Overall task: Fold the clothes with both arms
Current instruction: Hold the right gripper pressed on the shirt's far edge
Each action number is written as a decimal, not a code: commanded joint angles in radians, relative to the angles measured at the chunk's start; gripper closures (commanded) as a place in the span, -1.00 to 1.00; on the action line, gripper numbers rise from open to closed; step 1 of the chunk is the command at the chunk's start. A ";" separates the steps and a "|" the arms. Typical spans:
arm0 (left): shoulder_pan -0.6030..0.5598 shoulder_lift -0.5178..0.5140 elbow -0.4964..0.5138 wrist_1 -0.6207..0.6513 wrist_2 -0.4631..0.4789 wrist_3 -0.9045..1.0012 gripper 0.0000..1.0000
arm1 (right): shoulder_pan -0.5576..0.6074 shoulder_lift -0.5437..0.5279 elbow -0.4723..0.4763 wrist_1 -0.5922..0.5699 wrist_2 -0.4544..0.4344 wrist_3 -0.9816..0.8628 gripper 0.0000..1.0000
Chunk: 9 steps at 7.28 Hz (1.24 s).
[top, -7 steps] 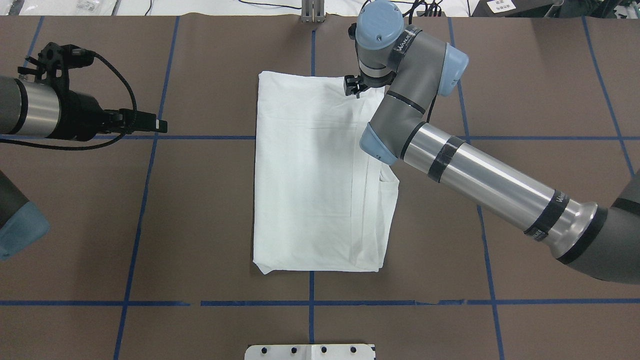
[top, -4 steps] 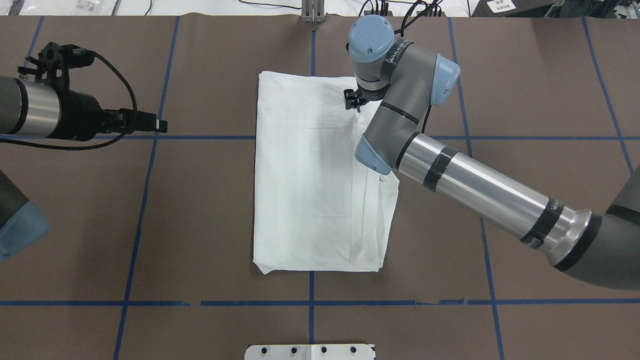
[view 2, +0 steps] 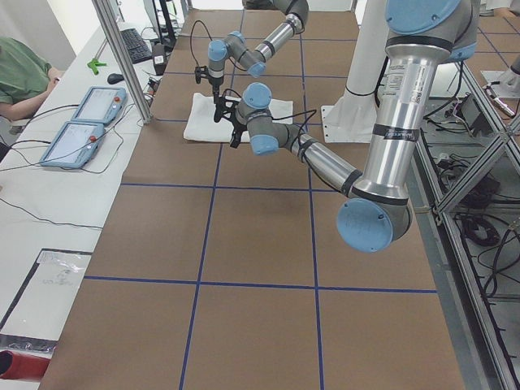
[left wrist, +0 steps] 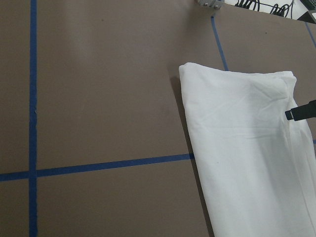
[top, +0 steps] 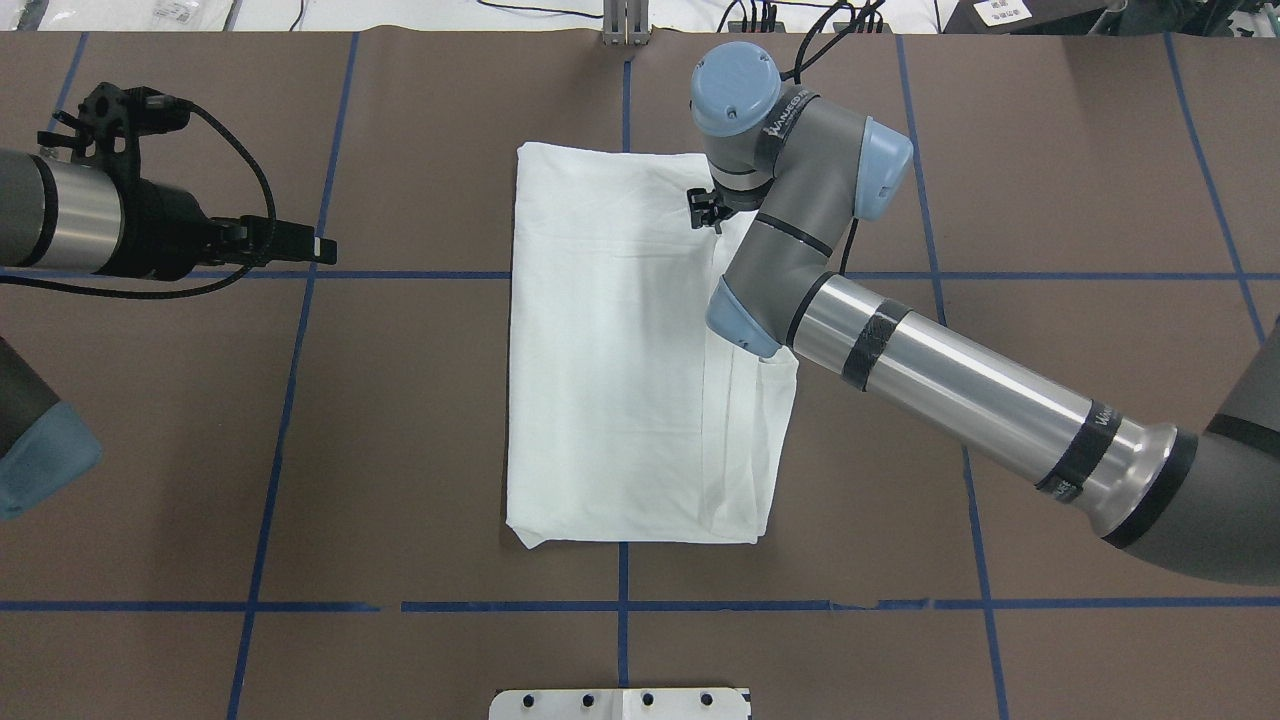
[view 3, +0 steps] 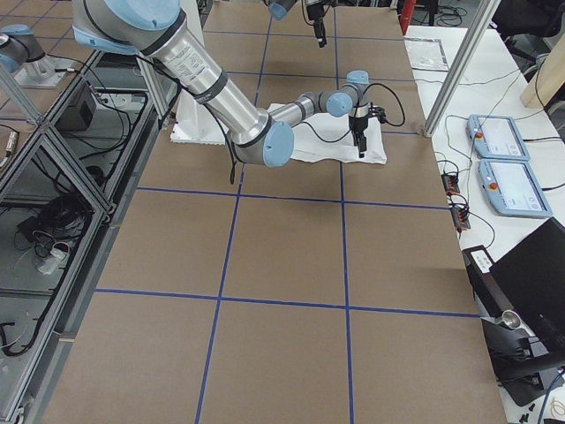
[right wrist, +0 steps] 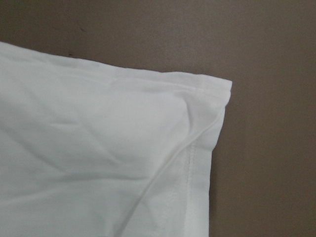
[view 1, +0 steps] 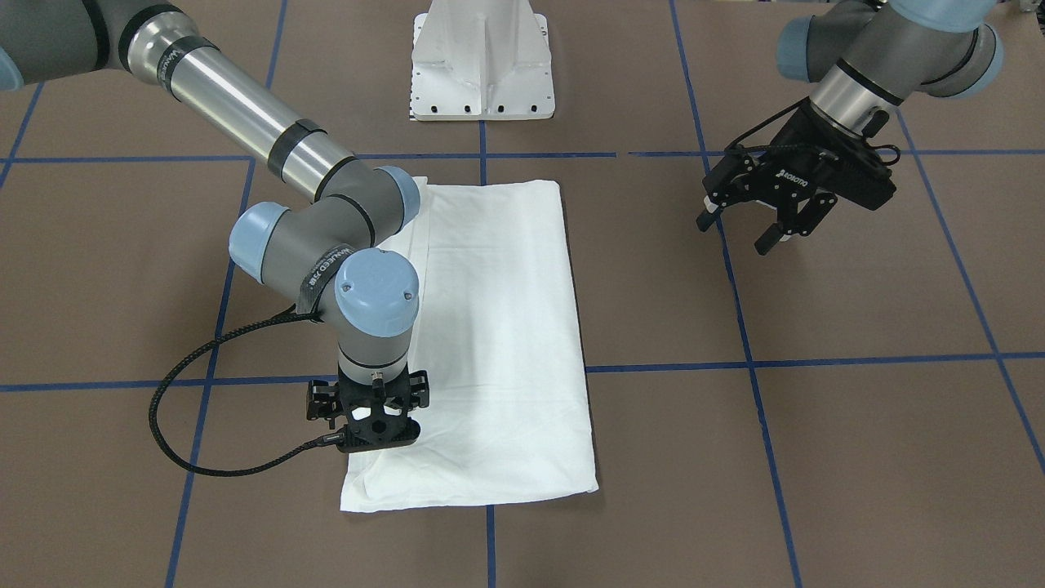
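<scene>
One white shirt (top: pixel 610 380) lies flat on our brown table (top: pixel 400 450), nearest the robot's base, folded into a broad rectangle astride the blue tape line (top: pixel 622 640) down the middle. Well off to its left, our left tool (view 1: pixel 739 231) hovers above the table, fingers spread wide, holding nothing. Farther out, our right tool (view 1: pixel 369 426) points straight down over the shirt's far right corner; it is wide open and grips no cloth.
</scene>
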 commanded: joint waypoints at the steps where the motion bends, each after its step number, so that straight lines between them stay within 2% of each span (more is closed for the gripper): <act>1: 0.000 -0.007 0.006 0.001 0.000 0.001 -1.00 | 0.000 -0.005 -0.002 0.000 -0.001 -0.011 -1.00; 4: 0.000 -0.006 0.009 0.000 0.000 0.001 -1.00 | 0.003 0.006 -0.002 0.000 -0.001 0.001 -1.00; 9: 0.000 -0.006 0.016 -0.007 0.000 0.001 -1.00 | -0.008 0.012 -0.002 0.021 -0.053 0.003 -1.00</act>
